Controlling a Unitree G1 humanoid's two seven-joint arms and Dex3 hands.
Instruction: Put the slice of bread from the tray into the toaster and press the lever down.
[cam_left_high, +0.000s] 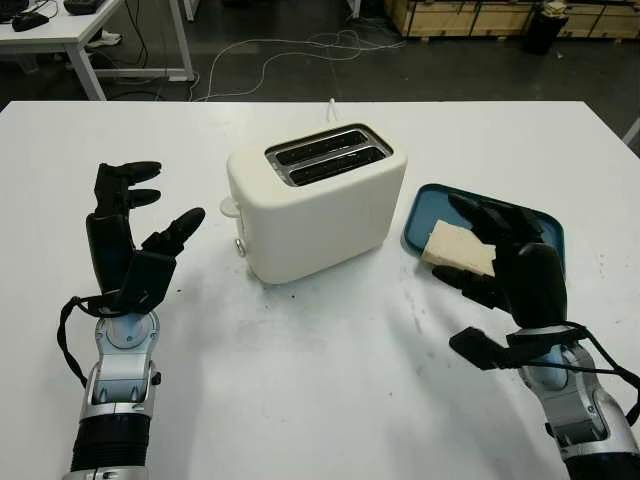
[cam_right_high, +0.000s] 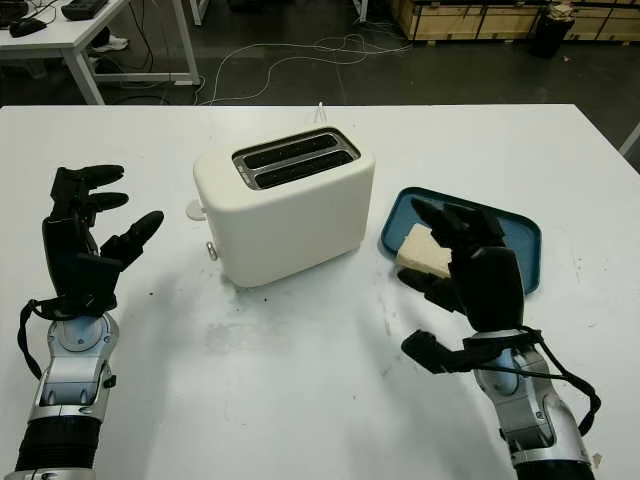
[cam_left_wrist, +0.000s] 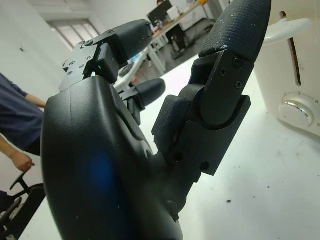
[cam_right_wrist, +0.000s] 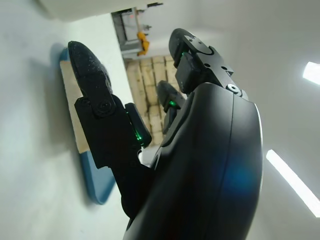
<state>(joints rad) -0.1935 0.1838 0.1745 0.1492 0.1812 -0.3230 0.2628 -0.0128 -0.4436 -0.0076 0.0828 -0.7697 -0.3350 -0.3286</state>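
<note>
While your right robot hand (cam_left_high: 500, 255) reaches over the near edge of the blue tray (cam_left_high: 540, 225), its black fingers (cam_left_high: 478, 212) extend above the slice of bread (cam_left_high: 458, 248), which lies flat in the tray's near left corner. Those fingers do not touch the bread; nothing is gripped. The tray sits on the white table (cam_left_high: 320, 380), just beside the right side of the cream toaster (cam_left_high: 315, 200). The toaster's 2 slots (cam_left_high: 328, 155) face up and hold nothing, and its lever (cam_left_high: 229, 208) sticks out on the left end, above a small dial (cam_left_wrist: 296, 107). Your left robot hand (cam_left_high: 130, 235) is open, raised upright left of the toaster, well apart from it. In the left wrist view, a person's arm (cam_left_wrist: 17, 155) appears behind the table.
</note>
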